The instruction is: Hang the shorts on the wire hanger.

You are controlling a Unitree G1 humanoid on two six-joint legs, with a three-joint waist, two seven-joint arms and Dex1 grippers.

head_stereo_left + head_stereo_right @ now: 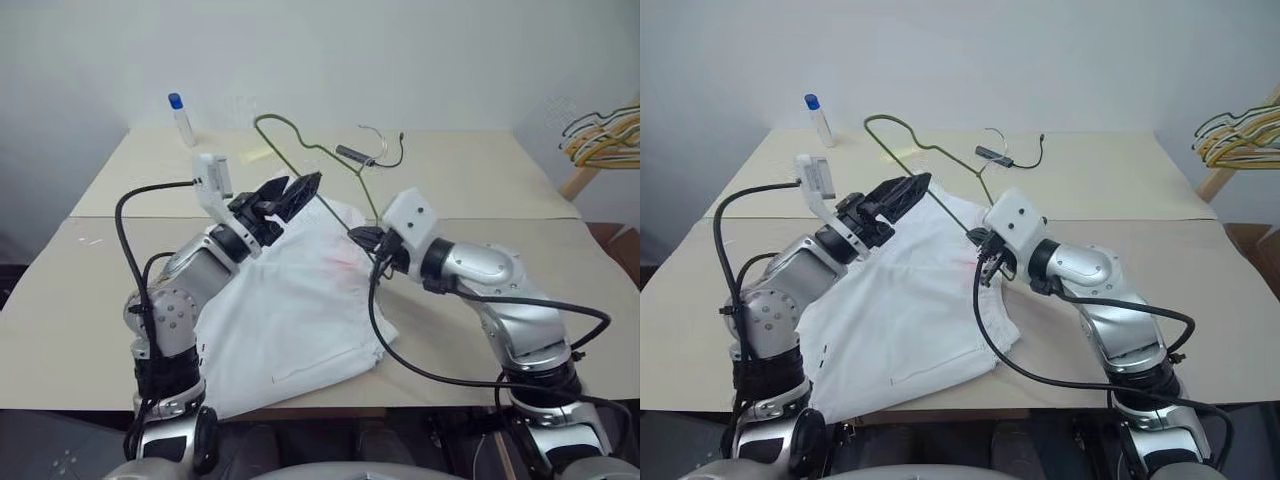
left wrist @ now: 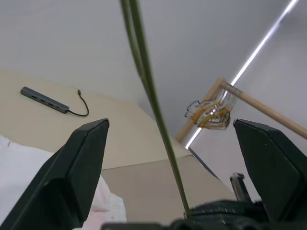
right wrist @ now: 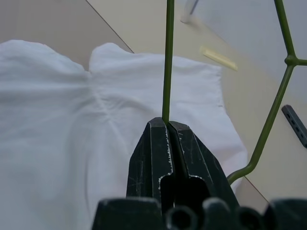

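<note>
While my right end effector (image 3: 169, 125) is pressed together on the wire hanger (image 1: 300, 148), pinching one thin straight run of it, the hanger stands lifted off the worktop (image 1: 480, 180) with its hook toward the far edge. The right wrist view shows the wire coming straight out from between the two black fingers (image 3: 153, 153), with the shorts (image 1: 300, 310) spread below.

My left end effector (image 1: 290, 195) is spread wide, holding nothing. It hovers above the far part of the shorts. In the left wrist view the hanger wire runs through the gap between its two fingers (image 2: 72, 177), touching neither as far as I can see.

Shorts lie flat on the near half of the worktop, middle, one part reaching the near edge under my left arm. Faint pink marks show near the far end, just beside my right end effector.

Room: a small bottle with a blue cap (image 1: 183, 118) stands at the far left corner; a grey hub with a cable (image 1: 365, 153) lies near the far edge, just past the hanger. Left and right sides of the worktop are bare. A bunch of hangers on a wooden pole (image 1: 600, 140) stands off the far right corner, well apart.
</note>
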